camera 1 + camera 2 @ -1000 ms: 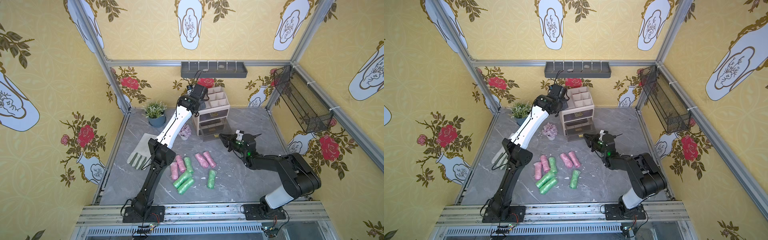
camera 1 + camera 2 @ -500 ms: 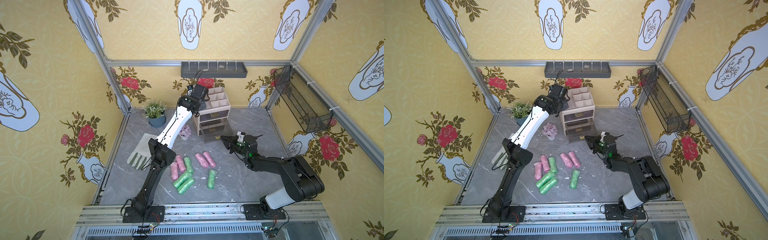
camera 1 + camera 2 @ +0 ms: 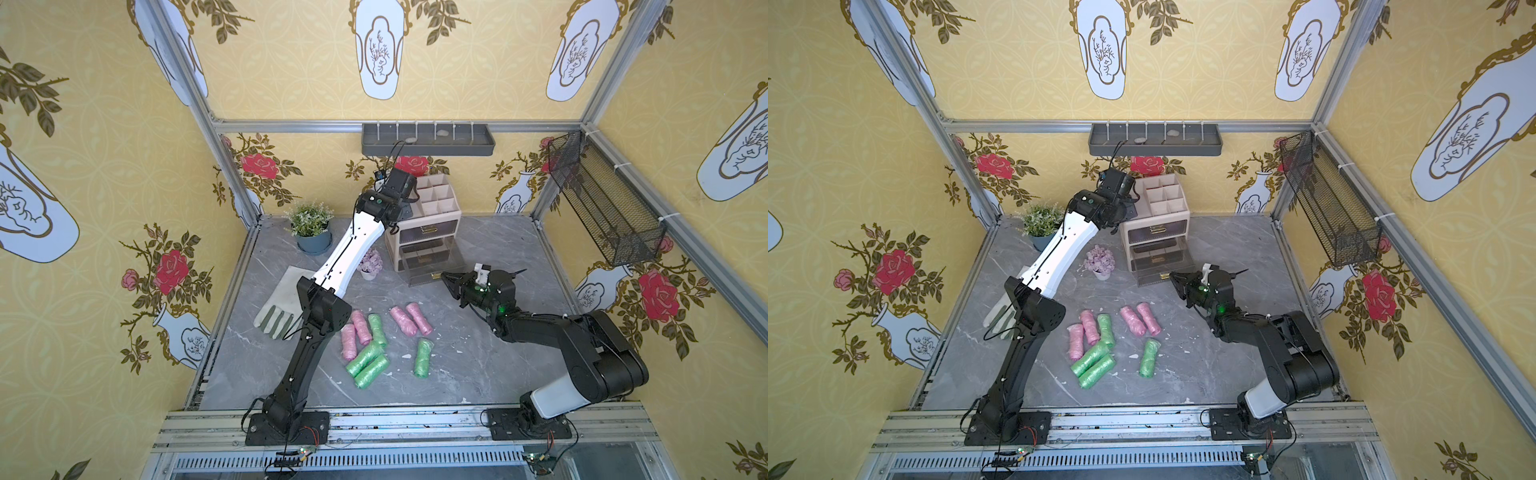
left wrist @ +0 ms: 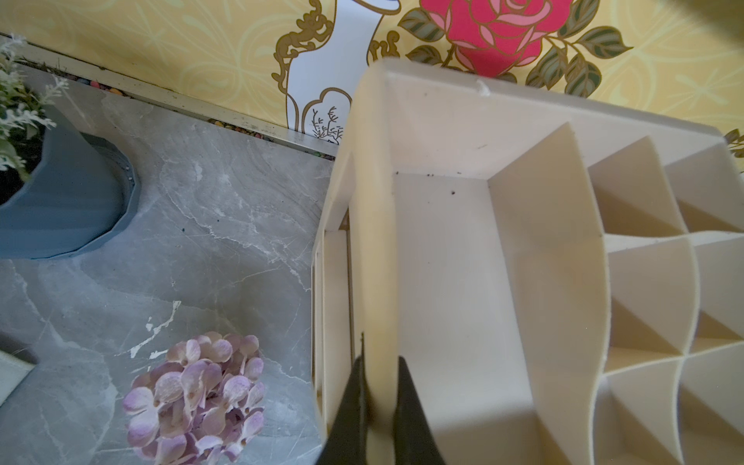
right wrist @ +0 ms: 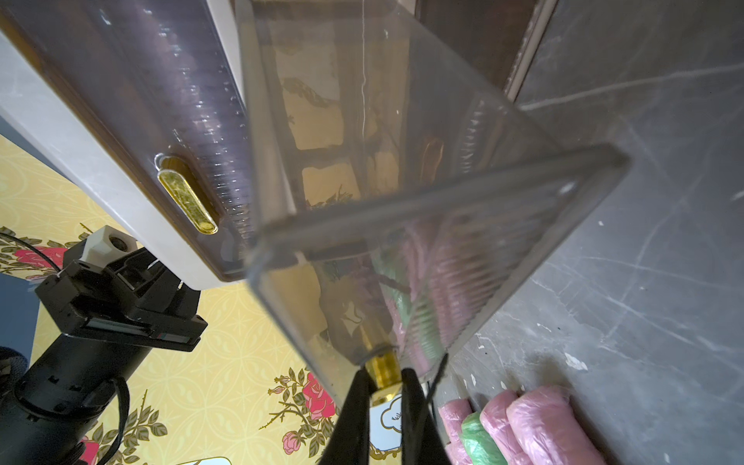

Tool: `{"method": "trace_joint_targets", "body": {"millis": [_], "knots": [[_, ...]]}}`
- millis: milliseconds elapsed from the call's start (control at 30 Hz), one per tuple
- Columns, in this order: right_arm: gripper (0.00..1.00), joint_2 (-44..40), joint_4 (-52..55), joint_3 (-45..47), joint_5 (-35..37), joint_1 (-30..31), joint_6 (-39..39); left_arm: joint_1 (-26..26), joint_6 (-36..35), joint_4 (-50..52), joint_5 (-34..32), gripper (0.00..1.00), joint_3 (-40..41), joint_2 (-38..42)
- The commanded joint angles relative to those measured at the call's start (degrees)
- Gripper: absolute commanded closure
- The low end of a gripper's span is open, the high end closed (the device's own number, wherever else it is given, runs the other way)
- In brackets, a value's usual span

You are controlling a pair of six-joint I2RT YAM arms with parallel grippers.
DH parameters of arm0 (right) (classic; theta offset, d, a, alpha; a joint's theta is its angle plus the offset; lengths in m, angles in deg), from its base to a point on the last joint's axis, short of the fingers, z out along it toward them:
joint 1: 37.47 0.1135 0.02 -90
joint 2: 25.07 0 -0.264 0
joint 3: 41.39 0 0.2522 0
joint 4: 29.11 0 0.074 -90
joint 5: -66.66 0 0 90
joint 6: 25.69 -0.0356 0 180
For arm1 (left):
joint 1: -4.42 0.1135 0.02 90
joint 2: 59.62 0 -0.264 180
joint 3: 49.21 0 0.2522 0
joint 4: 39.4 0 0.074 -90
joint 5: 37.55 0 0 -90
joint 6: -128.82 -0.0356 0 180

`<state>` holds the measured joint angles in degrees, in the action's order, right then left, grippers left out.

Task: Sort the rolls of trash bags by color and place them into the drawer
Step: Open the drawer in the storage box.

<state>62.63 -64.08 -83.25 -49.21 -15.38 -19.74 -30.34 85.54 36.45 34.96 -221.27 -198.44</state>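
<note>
Only the left wrist view shows the left gripper (image 4: pixel 380 362) pinching a wall of the box (image 4: pixel 443 261). Only the right wrist view shows the right gripper (image 5: pixel 384 382) pinching the handle (image 5: pixel 382 364) of the pulled-out drawer (image 5: pixel 402 193). Rolls (image 3: pixel 365 358) lie in front of the box.

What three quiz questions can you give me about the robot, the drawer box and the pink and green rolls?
1. True or false: the lower drawer is pulled out.
2. How many green rolls lie on the table?
3. What does the left gripper pinch? A: the organizer's side wall. B: the glove. C: the blue plant pot.
Key: 1 true; 2 four; 3 A.
</note>
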Motion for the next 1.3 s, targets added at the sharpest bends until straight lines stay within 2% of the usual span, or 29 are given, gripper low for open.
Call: {"method": "trace_joint_targets", "body": {"millis": [0,200,333,667,867,1267], "knots": [[0.77,-1.1,4.1,-0.1,-2.3,-0.3,1.7,0.1,2.6,8.1,4.0,1.0,1.1,-1.8],[0.64,-2.8,6.9,-1.0,-2.5,-1.0,3.1,0.3,2.5,7.0,4.0,1.0,3.1,-0.6],[0.61,-3.7,8.5,-1.3,-2.6,-1.0,3.8,0.4,2.4,6.8,3.8,1.0,3.9,0.1],[0.57,-7.4,14.4,-1.9,-3.7,-2.5,6.3,0.7,1.4,4.5,3.0,0.7,7.3,3.4],[0.56,-11.3,19.6,-2.0,-4.9,-5.2,8.5,0.6,0.1,2.5,3.5,0.65,7.9,4.7],[0.52,-19.5,33.2,-4.1,-6.9,-9.0,14.0,0.6,-3.4,-3.5,4.0,0.49,11.5,10.9]]}}
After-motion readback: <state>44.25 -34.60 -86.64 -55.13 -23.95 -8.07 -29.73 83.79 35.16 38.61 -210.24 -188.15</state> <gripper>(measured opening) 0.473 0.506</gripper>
